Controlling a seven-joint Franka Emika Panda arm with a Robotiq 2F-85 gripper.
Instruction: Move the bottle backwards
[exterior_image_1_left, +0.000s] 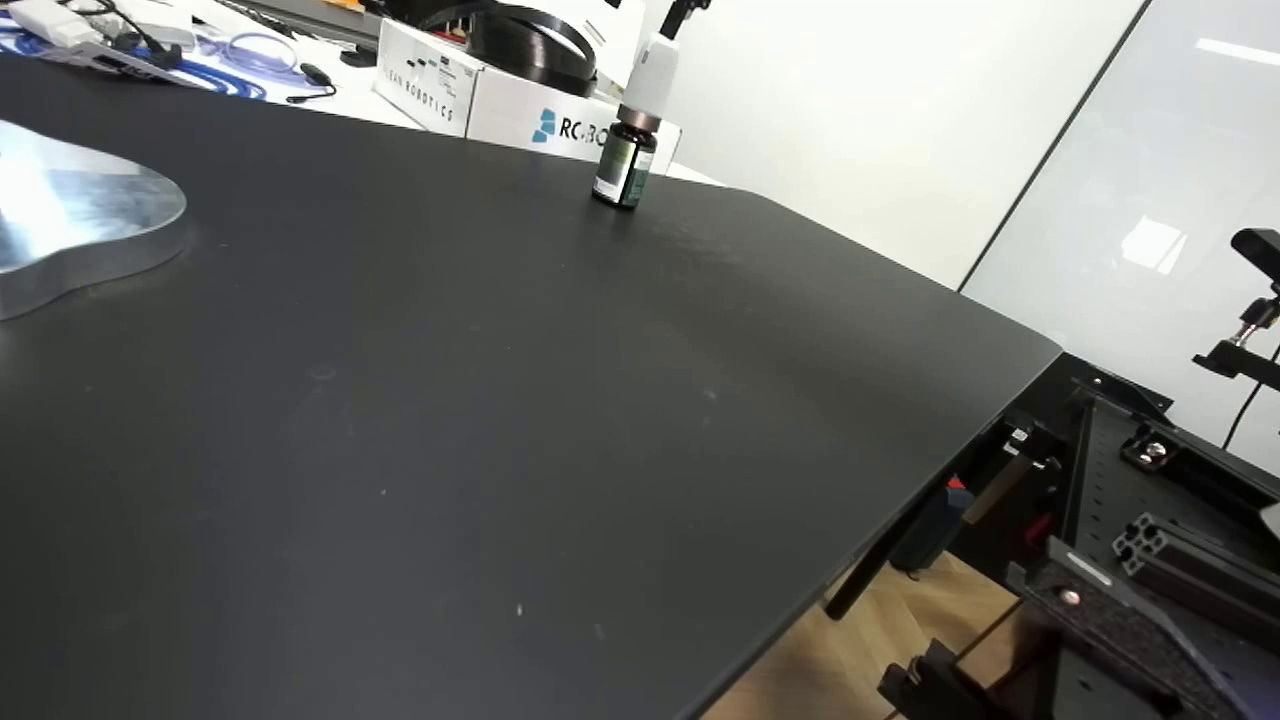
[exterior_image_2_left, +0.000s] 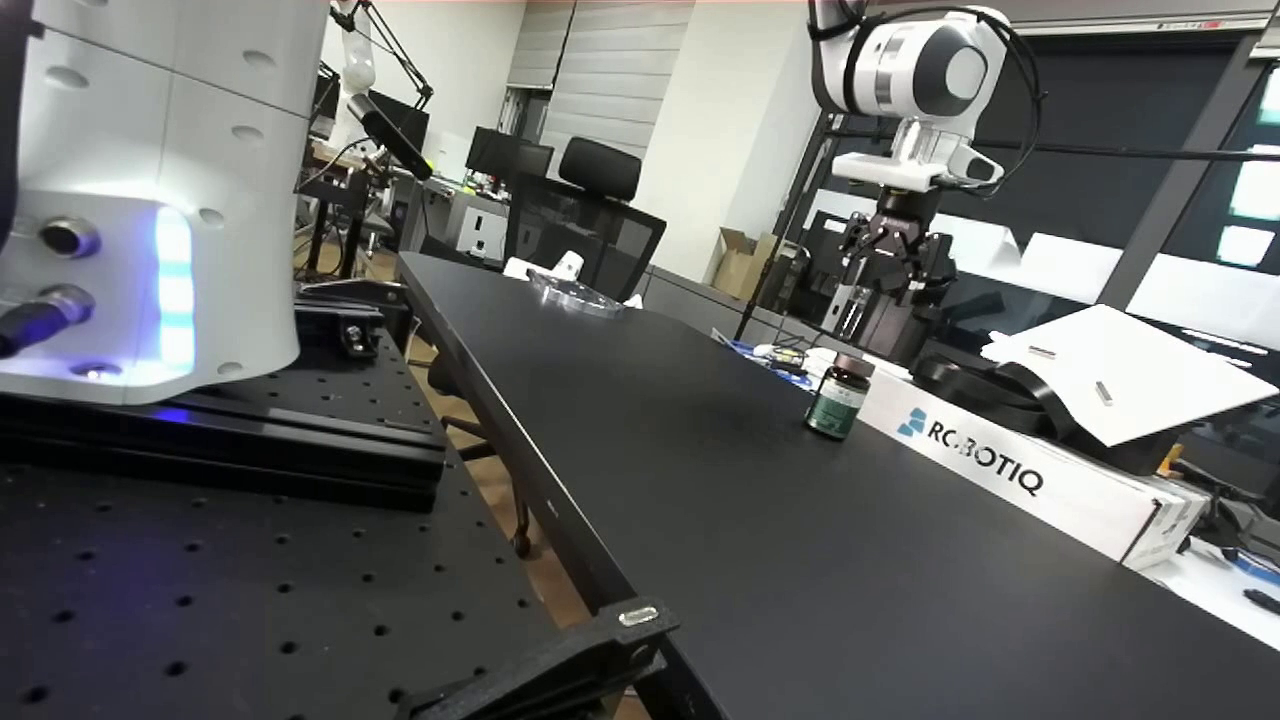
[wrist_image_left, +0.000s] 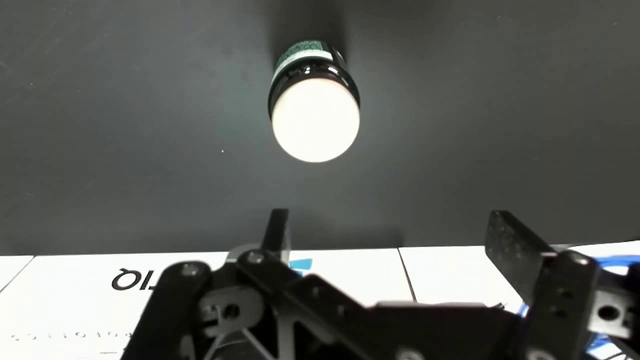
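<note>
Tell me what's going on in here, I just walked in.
A robot arm is meant to move the small green-labelled bottle backwards. At this moment its gripper hangs open, higher than the bottle and holding nothing. The bottle stands upright on the black table, near the white Robotiq box.

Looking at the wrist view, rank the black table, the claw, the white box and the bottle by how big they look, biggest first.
1. The black table.
2. The claw and the white box, unranked: the claw is closer up and hides part of the box.
3. The bottle, smallest.
</note>
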